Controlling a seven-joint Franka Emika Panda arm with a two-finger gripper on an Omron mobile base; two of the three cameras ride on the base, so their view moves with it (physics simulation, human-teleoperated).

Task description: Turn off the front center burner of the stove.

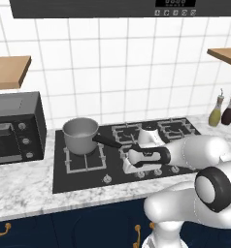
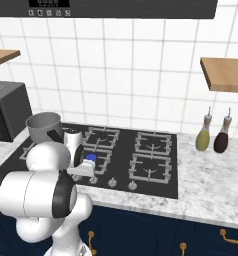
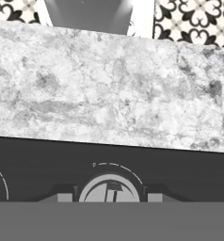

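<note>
The stove (image 1: 78,177) is a wide black cooktop with grey grates. Its front center burner (image 2: 91,157) shows a bright blue disc, partly behind my wrist. My gripper (image 1: 128,163) points down at the front knob row, just before that burner. In the hand view a round silver knob (image 3: 111,190) with a dark pointer sits between my two fingertips (image 3: 63,196), which stand at its left and right sides with thin gaps. My gripper (image 3: 111,196) looks open around the knob. More knobs (image 2: 111,183) lie along the front strip.
A grey pot (image 1: 80,134) with a black handle stands on the left grate, close to my hand. A black toaster oven (image 1: 15,128) sits at far left. Two bottles (image 2: 203,138) stand right of the stove. The marble counter edge (image 3: 109,94) runs in front of the knobs.
</note>
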